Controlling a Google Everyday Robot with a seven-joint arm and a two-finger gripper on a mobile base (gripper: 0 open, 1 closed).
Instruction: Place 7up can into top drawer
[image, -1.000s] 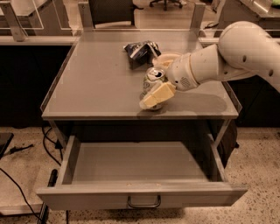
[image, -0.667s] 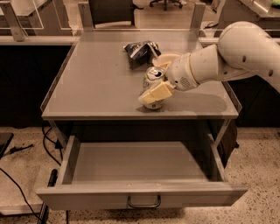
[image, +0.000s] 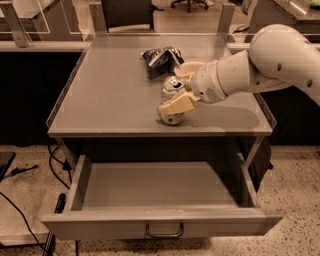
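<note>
The 7up can (image: 171, 89), silver top with pull tab facing the camera, is tilted between my gripper's cream fingers (image: 176, 104). My gripper (image: 172, 95) is shut on the can and holds it over the grey tabletop (image: 105, 95), near its front edge and right of centre. The can's lower end is close to the surface; I cannot tell if it touches. The top drawer (image: 110, 228) is pulled open below the tabletop, with its curved handle (image: 165, 232) centred on the front panel. Nothing lies in it.
A crumpled dark foil bag (image: 160, 56) lies on the tabletop behind the can. My white arm (image: 280, 55) reaches in from the right. Cables (image: 30, 210) trail on the floor at the left. Desks and a chair stand behind.
My gripper has closed on the can, which is in about the same place. The drawer and the foil bag have not moved.
</note>
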